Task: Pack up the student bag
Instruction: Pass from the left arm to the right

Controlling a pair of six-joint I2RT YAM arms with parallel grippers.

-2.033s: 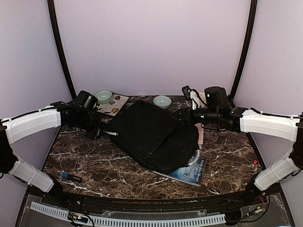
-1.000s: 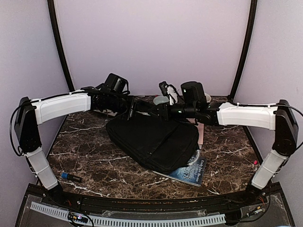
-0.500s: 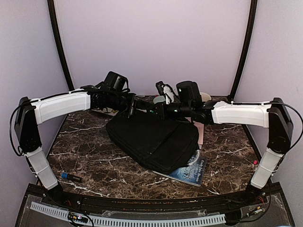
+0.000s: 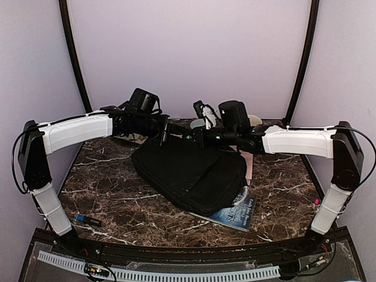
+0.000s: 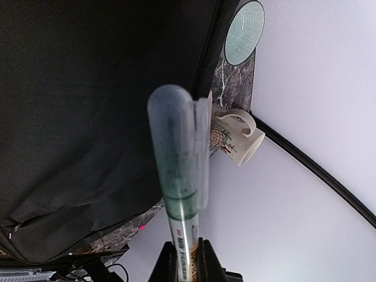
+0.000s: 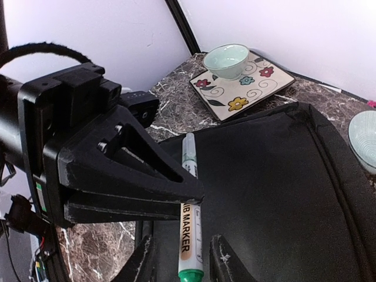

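The student bag (image 4: pixel 194 170) is a big flat black backpack lying shut across the middle of the table. It also shows in the left wrist view (image 5: pixel 88 117) and the right wrist view (image 6: pixel 276 194). My left gripper (image 4: pixel 166 130) hangs above the bag's far edge, shut on a green whiteboard marker (image 5: pixel 176 153). My right gripper (image 4: pixel 195 136) faces it from the right. In the right wrist view the marker (image 6: pixel 191 232) lies between my right fingers (image 6: pixel 144 258), which stand apart on either side with gaps showing. The left gripper (image 6: pixel 194 192) clamps the marker higher up.
A flowered square plate (image 6: pixel 258 85) with a pale green bowl (image 6: pixel 226 59) sits at the back left. A second bowl (image 5: pixel 244 32) and a mug (image 5: pixel 238 138) stand at the back. A blue book (image 4: pixel 238 211) pokes out under the bag's near right corner. A small blue-tipped pen (image 4: pixel 87 220) lies front left.
Both arms have swung up and inward from the table's sides to meet over the bag's far edge, the left carrying the marker. In the last half second they hardly move.
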